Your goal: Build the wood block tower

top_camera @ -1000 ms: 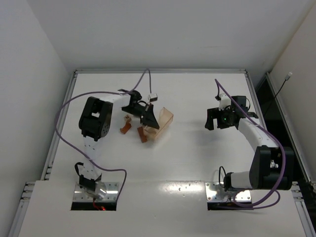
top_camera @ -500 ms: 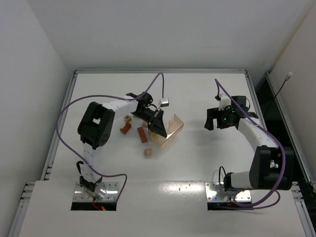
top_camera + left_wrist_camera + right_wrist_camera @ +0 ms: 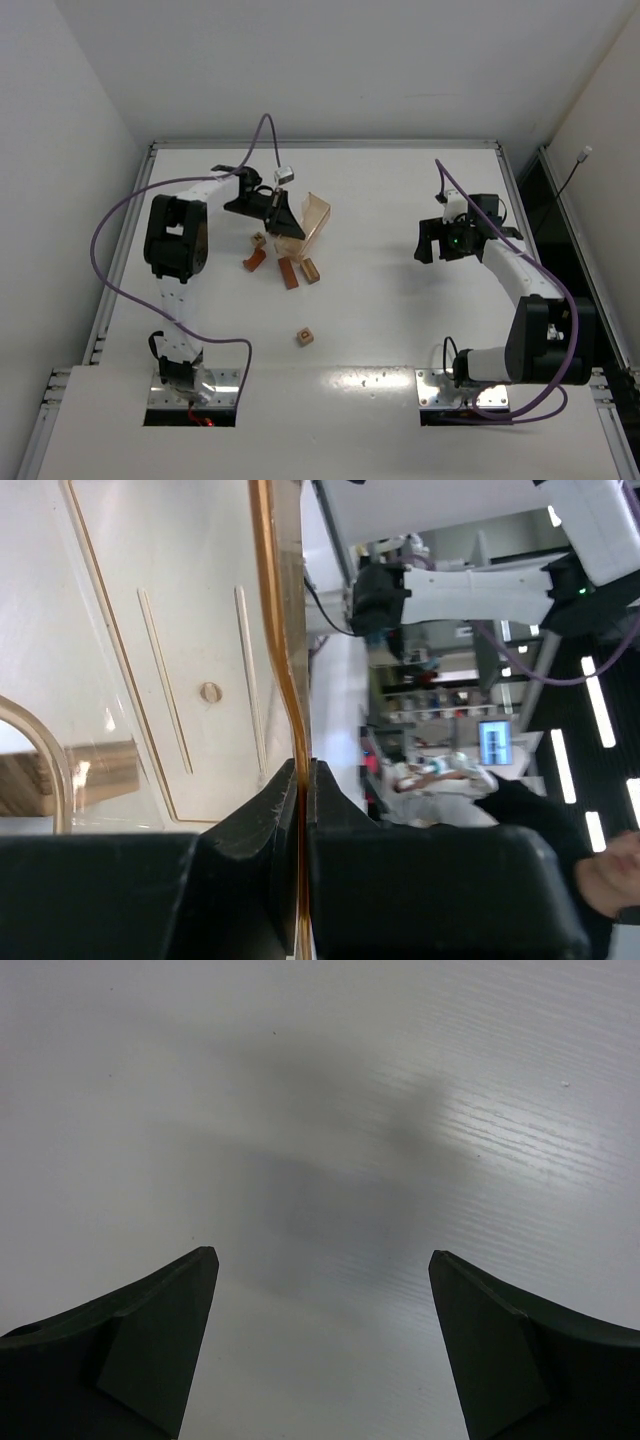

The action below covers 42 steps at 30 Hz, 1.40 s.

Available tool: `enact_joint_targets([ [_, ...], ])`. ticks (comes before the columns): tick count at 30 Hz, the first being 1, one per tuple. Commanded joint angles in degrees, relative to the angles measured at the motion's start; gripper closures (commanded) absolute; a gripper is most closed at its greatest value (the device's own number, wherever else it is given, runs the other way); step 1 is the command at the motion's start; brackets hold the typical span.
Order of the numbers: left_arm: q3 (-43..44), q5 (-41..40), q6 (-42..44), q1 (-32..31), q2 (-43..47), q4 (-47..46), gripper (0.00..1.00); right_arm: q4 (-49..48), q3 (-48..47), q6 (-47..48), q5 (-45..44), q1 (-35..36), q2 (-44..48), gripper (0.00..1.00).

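left claw (image 3: pixel 303 780) is pressed onto one wall of the translucent amber plastic box (image 3: pixel 308 215), the wall's edge pinched between the black fingers (image 3: pixel 240 830). the box is held tilted over the far left-centre of the white tabletop (image 3: pixel 400 330). half a second ago it hung nearer and further right, so arm and box have swung back and to the left. through the clear wall, the left wrist view shows a piece of light wood (image 3: pixel 95 772); which piece, i cannot tell.

wood blocks lie loose on the tabletop, none stacked:
- small light tan wooden cube with a printed mark (image 3: pixel 259 240), just on the near side of the left claw
- short reddish-brown wooden bar (image 3: pixel 254 261), just beside that cube
- second reddish-brown bar (image 3: pixel 288 272) and a light tan block (image 3: pixel 311 270), side by side, near the box's lower edge
- second marked tan cube (image 3: pixel 305 336), well apart from the rest, toward the arm bases; it lies nearer the bases than it did half a second ago

right claw (image 3: pixel 320 1257) is spread wide over bare tabletop on the right side, in the same place as before.
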State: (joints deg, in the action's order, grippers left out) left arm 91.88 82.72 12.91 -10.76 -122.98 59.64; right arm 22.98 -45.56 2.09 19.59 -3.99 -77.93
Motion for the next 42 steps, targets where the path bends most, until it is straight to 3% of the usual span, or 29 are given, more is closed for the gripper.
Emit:
enact_joint_targets([
  [1, 7.68, 7.12, 12.27, 3.81, 0.38, 7.56, 1.00, -1.89, -0.32, -0.51, 1.32, 0.12, 1.38, 0.17],
  [3, 13.82, 0.27, 17.13, 5.83, -0.16, 12.33, 1.00, -1.89, -0.32, -0.51, 0.71, 0.12, 2.43, 0.18],
  [7, 14.66, -9.83, 13.04, 9.26, 3.78, 9.20, 1.00, -2.42, -0.32, -1.03, 0.71, 0.65, 2.43, 0.19],
  [10, 6.43, -23.09, -3.61, 9.27, 13.70, -12.25, 1.00, -2.42, -1.01, -1.03, 0.19, 0.65, 2.43, 0.19],
  [11, 4.39, -31.92, -6.20, 9.27, 16.60, -16.01, 1.00, -1.81, -1.02, -1.03, 0.18, 0.65, 2.43, 0.19],
  [12, 3.23, -35.48, -7.18, 9.27, 20.20, -17.87, 1.00, -1.80, -1.02, -1.03, 0.18, 0.65, 2.43, 0.19],
  [23, 4.36, -78.90, -6.23, 10.67, 19.10, -20.88, 1.00, -1.80, -2.07, -1.03, -3.07, 1.79, 4.81, 0.19],
  [30, 11.47, -81.15, -6.23, 18.40, 8.66, -20.62, 1.00, -1.80, -2.60, 0.10, -4.92, 5.74, 5.42, 0.19],
  [37, 29.04, -78.67, -7.98, 23.50, -5.85, -13.59, 1.00, -2.33, -3.13, 0.64, -6.50, 7.77, 5.42, 0.19],
  [42, 32.05, -79.29, -7.98, 23.51, -10.78, -13.67, 0.88, -2.33, -2.61, 0.64, -6.50, 8.30, 5.95, 0.19],
])
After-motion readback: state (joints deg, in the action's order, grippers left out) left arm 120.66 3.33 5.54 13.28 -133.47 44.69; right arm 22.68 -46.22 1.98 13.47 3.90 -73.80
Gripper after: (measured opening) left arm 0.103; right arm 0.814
